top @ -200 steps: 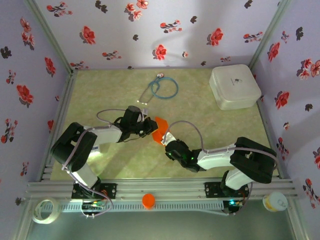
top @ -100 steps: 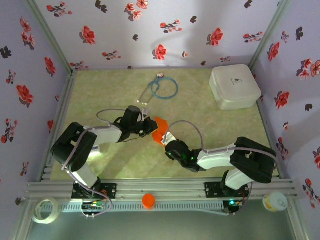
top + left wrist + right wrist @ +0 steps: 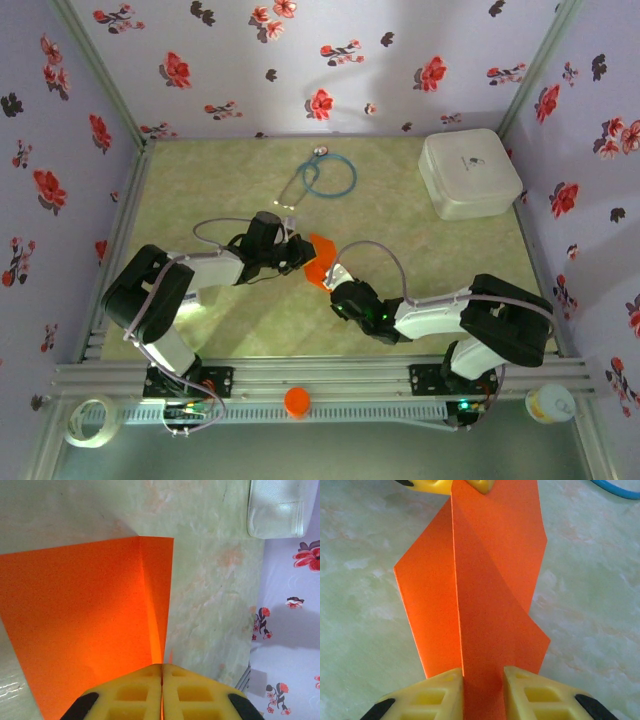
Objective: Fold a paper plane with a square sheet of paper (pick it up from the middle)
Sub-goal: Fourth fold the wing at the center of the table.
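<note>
L end effector [image 3: 162, 669]: pads together, clamped on an edge of the square sheet of paper [image 3: 85, 625], which fans out straight ahead of it. R end effector [image 3: 482, 675]: jaws a bit apart w/ orange running btwn them. We can't tell if the pads bite or just straddle it.

The two sit nose to nose w/ the sheet btwn them and both are at the paper, so neither arm is nearer. Sheet is partly folded, no dart yet. One sharp crease runs from R's gap straight ahead to L's fingers [image 3: 432, 486], w/ flaps sloping off either side, so long axis = the line joining the two.

We judge the next fold needs one side holding while the other re-grips along that line. If both pull, thin paper may tear.

Further out:
- Beyond the sheet: stethoscope [image 3: 325, 175] flat on the bench [image 3: 200, 190].
- Far fwd-right of R: white box [image 3: 470, 175], lid on, contents hidden.
- Behind both, on the near rail: orange cap [image 3: 297, 402].
- Behind L's base: tape roll [image 3: 70, 428].
- Behind R's base: small tub [image 3: 550, 403], contents unclear.
</note>
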You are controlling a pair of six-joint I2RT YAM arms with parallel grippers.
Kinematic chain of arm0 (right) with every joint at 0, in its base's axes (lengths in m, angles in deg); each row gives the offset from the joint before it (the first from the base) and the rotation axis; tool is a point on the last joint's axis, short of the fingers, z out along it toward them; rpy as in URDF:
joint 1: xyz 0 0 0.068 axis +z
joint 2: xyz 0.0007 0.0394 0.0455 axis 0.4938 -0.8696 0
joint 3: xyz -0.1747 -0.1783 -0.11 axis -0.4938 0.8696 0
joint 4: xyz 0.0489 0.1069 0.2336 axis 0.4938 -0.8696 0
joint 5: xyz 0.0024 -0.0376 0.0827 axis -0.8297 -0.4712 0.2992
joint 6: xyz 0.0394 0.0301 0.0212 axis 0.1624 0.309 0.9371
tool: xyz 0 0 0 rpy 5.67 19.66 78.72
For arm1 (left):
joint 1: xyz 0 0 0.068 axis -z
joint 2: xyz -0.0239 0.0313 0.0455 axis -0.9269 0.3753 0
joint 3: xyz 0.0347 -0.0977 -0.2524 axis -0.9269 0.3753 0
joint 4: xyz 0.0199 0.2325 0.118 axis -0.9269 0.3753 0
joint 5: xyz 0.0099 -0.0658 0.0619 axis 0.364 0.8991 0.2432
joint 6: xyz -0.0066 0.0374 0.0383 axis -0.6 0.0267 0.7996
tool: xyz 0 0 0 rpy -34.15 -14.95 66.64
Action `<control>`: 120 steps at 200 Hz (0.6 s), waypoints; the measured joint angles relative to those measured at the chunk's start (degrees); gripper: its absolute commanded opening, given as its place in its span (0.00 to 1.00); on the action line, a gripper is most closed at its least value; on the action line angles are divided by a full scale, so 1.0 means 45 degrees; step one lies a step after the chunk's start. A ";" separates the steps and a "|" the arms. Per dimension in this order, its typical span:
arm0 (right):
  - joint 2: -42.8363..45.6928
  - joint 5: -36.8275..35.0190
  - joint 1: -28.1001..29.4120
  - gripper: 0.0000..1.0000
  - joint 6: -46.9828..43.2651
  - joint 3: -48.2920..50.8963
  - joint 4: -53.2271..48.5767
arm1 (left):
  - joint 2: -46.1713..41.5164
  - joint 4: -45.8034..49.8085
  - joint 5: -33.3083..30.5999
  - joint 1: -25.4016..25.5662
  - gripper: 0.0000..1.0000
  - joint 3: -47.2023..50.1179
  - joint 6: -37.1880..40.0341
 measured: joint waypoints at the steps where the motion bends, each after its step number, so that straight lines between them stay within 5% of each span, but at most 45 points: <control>1: 0.0000 0.0000 0.0000 0.25 0.0005 0.0000 0.0000 | 0.0000 0.0000 0.0000 0.0000 0.08 0.0000 0.0000; 75: -0.0024 0.0053 -0.0005 0.05 0.0107 -0.0010 0.0000 | -0.0005 0.0010 -0.0005 0.0000 0.17 0.0000 0.0010; 120: -0.0097 0.0447 -0.0199 0.00 0.0544 -0.0019 0.0015 | -0.0199 0.0291 -0.0092 0.0000 0.38 0.0000 0.0136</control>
